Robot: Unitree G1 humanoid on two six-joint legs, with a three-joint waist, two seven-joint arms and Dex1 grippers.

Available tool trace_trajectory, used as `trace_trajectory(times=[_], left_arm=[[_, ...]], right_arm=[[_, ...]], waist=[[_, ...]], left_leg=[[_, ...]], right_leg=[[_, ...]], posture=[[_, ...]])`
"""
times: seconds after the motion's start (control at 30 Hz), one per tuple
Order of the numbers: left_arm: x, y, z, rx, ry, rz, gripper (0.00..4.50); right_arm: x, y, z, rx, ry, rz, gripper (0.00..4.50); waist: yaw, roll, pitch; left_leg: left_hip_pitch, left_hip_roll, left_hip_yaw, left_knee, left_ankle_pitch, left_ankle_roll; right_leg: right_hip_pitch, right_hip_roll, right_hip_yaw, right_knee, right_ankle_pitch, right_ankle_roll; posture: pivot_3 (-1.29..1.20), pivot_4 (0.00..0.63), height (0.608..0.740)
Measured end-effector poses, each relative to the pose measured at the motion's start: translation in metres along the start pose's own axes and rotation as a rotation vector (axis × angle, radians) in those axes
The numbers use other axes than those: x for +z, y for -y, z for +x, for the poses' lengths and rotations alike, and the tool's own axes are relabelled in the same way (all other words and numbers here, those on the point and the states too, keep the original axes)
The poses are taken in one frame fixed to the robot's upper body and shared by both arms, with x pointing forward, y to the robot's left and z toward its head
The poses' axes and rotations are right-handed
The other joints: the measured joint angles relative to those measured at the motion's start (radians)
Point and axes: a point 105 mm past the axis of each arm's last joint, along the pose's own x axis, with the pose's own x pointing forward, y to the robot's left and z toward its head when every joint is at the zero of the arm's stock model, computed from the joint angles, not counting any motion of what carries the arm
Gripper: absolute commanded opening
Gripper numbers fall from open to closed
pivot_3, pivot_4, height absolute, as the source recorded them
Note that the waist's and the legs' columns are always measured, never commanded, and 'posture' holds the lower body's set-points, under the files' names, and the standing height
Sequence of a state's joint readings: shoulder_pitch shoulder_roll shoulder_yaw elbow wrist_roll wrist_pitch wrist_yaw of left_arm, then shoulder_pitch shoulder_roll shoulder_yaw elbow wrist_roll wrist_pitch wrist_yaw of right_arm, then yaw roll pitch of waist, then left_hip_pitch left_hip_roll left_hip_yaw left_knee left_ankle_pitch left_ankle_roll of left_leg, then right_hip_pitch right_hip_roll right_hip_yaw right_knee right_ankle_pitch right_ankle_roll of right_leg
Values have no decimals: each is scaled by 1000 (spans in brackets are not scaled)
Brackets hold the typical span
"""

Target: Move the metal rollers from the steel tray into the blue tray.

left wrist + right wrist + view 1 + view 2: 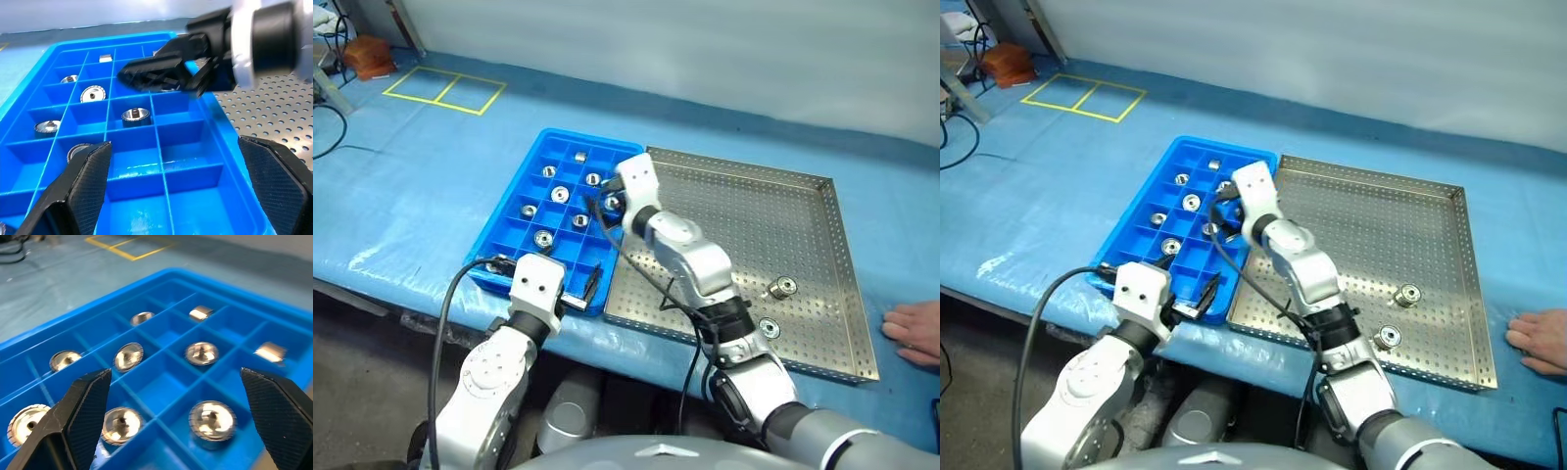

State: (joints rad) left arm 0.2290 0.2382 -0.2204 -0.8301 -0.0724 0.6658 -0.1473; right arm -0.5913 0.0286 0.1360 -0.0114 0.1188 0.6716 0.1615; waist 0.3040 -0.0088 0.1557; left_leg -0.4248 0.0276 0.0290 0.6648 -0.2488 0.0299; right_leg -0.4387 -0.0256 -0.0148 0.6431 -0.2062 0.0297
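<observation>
Blue sheeting covered the tabletop (431, 186), with the blue tray (514, 217) and the steel tray (822, 284) side by side, touching along one edge. Several rollers (211, 417) already sat in separate compartments of the blue tray, and two rollers (783, 287) lay on the steel tray's near right part. The right gripper (607, 203) hovered over the blue tray's edge nearest the steel tray, its fingers (80, 416) spread wide and holding nothing, which read as a drop just finished. The left gripper (578, 290) waited at the blue tray's near end, fingers (83, 176) also apart and empty. A person's hand (915, 333) rested on the sheeting beside the steel tray. Next, the right arm likely needed to swing back over the steel tray, line up above one remaining roller and descend with open fingers around its flange.
</observation>
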Motion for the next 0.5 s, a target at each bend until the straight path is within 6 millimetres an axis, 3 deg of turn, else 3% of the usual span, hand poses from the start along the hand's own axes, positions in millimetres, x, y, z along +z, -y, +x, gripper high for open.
trace_trajectory(times=[0.1, 0.23, 0.33, 0.5], left_arm=[[1, 9, 4, -76, 0, 1, 4500], [-3, 17, 11, -173, -21, 43, 4500], [-2, 29, 14, -263, -18, 50, 4500], [1, 45, 17, -374, -10, 65, 4500]], right_arm=[[4, 39, -23, -188, -5, 17, 4447], [-15, 77, -59, -376, -106, 29, 4447], [-25, 92, -80, -479, -170, 44, 4447], [-48, 101, -107, -598, -254, 122, 4447]], waist=[[-18, 0, -1], [-77, 1, -1], [-137, 1, -2], [-236, 2, -2]], left_leg=[[-5, -1, 1, 2, 0, 0], [-6, -2, 1, 2, 0, 0], [-5, -1, 0, 2, 0, 0], [-3, -1, 0, 2, 1, 0]], right_leg=[[-3, 0, -1, 0, 1, 0], [-4, 0, 0, 0, 3, -4], [-3, 0, 0, 1, 4, -4], [-3, 1, 2, 3, 4, -4]], posture=[[243, 150, 740], [172, 150, 740], [135, 150, 740], [96, 150, 740]])
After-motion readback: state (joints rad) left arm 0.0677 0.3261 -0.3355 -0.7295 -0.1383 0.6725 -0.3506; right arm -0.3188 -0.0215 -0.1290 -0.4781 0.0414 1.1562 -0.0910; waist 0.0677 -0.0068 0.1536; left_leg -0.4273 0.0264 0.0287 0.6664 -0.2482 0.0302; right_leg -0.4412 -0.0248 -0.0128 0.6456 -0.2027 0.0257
